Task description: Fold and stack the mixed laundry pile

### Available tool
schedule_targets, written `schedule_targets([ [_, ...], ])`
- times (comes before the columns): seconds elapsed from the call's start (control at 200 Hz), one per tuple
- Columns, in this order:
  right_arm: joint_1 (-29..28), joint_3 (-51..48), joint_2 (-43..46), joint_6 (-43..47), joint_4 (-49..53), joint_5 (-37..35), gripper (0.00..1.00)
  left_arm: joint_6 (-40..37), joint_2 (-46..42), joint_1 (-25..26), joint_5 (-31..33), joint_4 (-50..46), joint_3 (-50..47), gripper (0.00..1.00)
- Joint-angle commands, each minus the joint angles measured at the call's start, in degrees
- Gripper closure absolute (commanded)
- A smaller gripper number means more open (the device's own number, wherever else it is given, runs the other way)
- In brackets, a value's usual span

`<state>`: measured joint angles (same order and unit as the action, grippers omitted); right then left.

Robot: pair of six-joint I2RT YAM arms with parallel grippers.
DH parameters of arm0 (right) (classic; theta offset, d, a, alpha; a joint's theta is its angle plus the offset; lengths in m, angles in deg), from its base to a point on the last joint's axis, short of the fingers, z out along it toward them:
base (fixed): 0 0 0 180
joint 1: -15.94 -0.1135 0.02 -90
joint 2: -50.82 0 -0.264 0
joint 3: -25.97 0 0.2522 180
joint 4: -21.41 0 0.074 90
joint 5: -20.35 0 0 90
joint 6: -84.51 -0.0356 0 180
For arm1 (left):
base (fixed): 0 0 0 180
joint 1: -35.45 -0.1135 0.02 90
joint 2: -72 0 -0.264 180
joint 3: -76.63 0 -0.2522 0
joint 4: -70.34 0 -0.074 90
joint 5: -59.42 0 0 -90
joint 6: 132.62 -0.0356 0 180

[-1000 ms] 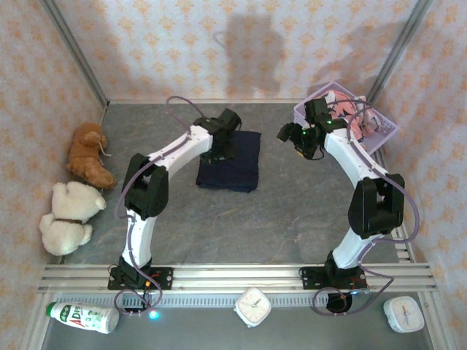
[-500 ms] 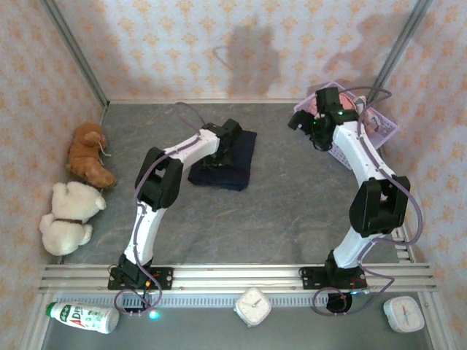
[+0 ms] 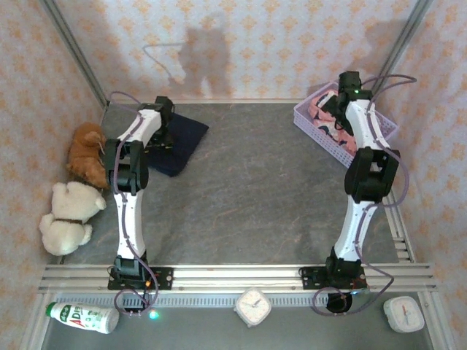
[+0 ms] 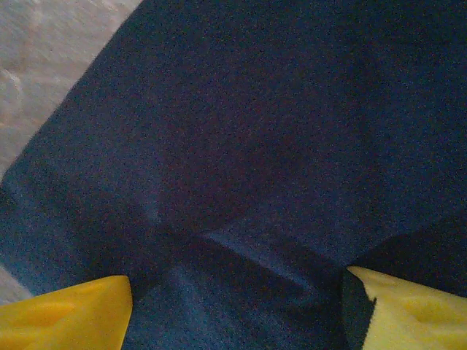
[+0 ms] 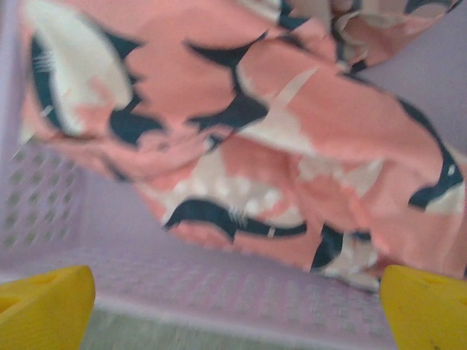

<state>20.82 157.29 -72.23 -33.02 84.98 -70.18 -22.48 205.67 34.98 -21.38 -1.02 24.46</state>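
Observation:
The dark navy garment (image 3: 184, 135) lies folded at the back left of the table, and it spreads across the left wrist view (image 4: 241, 146). My left gripper (image 3: 161, 135) (image 4: 237, 315) is down on it, open. Its yellow fingertips (image 4: 69, 315) stand wide apart with a raised fold of navy cloth between them. The salmon-pink shark-print garment (image 3: 322, 115) (image 5: 277, 131) lies crumpled in the lavender basket (image 3: 301, 117) (image 5: 219, 284) at the back right. My right gripper (image 3: 337, 104) (image 5: 237, 315) hovers open at the basket's near wall, its fingertips (image 5: 44, 310) holding nothing.
A brown plush toy (image 3: 87, 153) and a cream plush toy (image 3: 69, 215) sit along the left wall, close to the navy garment. A bottle (image 3: 84, 317) and two small clocks (image 3: 253, 306) (image 3: 403, 315) lie in front of the arm rail. Walls close the back corners.
The left arm swung left and the navy garment slid with it from the back middle to the back left. The right gripper moved back over the basket and opened wider.

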Motion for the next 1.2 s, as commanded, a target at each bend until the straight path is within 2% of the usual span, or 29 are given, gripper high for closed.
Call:
schedule_targets([
  [0.0, 0.84, 7.81, -6.13, -3.55, 3.21, -4.94, 0.01, -5.08, 2.51, -1.88, 0.23, -4.07, 5.28, 0.25],
  [0.145, 1.18, 18.50, -16.35, -6.66, 2.05, -3.75, 0.01, -3.07, 3.90, -4.50, -1.96, -7.01, 12.28, 0.23],
  [0.155, 1.18, 19.05, -16.92, -7.06, 1.92, -3.59, 0.01, -2.82, 3.73, -4.60, -2.20, -7.04, 12.53, 0.22],
  [0.16, 1.22, 19.30, -17.25, -7.21, 1.86, -3.50, 0.01, -2.65, 3.54, -4.61, -2.40, -7.02, 12.65, 0.11],
  [0.165, 1.20, 19.56, -17.64, -7.37, 1.87, -3.46, 0.01, -2.39, 3.41, -4.62, -2.50, -7.01, 12.71, 0.05],
  [0.175, 1.23, 20.21, -18.25, -7.96, 1.81, -3.25, 0.01, -1.97, 3.08, -4.69, -2.82, -6.89, 12.82, 0.01],
  [0.225, 1.60, 22.88, -21.25, -10.10, 1.04, -1.44, 0.00, -0.40, 1.42, -4.72, -5.77, -6.34, 13.01, 0.00],
  [0.27, 1.90, 23.97, -23.09, -11.81, -0.62, 0.61, 0.04, 1.18, -0.47, -4.72, -9.06, -5.82, 12.91, 0.00],
  [0.31, 2.27, 23.91, -23.94, -12.84, -2.84, 3.19, 0.17, 2.97, -2.45, -4.74, -11.58, -4.86, 12.12, 0.00],
  [0.365, 2.56, 23.51, -24.22, -13.21, -6.53, 6.41, 0.52, 5.39, -5.81, -4.71, -14.87, -2.45, 9.55, 0.00],
  [0.42, 2.58, 23.89, -23.67, -12.44, -9.00, 8.71, 0.81, 7.92, -9.53, -4.72, -17.99, 0.62, 5.94, 0.00],
  [0.445, 2.58, 24.30, -23.19, -11.69, -9.75, 9.72, 0.99, 8.98, -11.13, -4.72, -19.40, 2.07, 4.21, 0.00],
  [0.45, 2.58, 24.43, -23.07, -11.55, -9.83, 9.87, 1.00, 9.23, -11.54, -4.72, -19.70, 2.42, 3.74, 0.00],
  [0.555, 2.54, 25.36, -18.89, -9.61, -11.72, 12.95, 1.00, 13.24, -18.04, -4.50, -24.72, 8.12, -4.06, 0.00],
  [0.64, 2.59, 25.26, -13.96, -8.64, -12.69, 14.77, 1.00, 13.88, -21.95, -3.65, -26.30, 9.95, -8.39, 0.00],
  [0.816, 2.45, 24.57, -3.01, -7.66, -13.07, 21.38, 1.00, 13.37, -27.33, 0.37, -25.80, 11.68, -16.85, 0.00],
  [0.991, 1.43, 24.47, 6.80, -6.07, -11.53, 29.12, 1.00, 18.60, -32.04, 4.19, -26.45, 18.67, -26.58, 0.00],
  [1.196, -1.85, 24.33, 17.24, -4.64, -8.91, 37.85, 1.00, 23.26, -35.54, 8.79, -24.24, 22.20, -31.76, 0.00],
])
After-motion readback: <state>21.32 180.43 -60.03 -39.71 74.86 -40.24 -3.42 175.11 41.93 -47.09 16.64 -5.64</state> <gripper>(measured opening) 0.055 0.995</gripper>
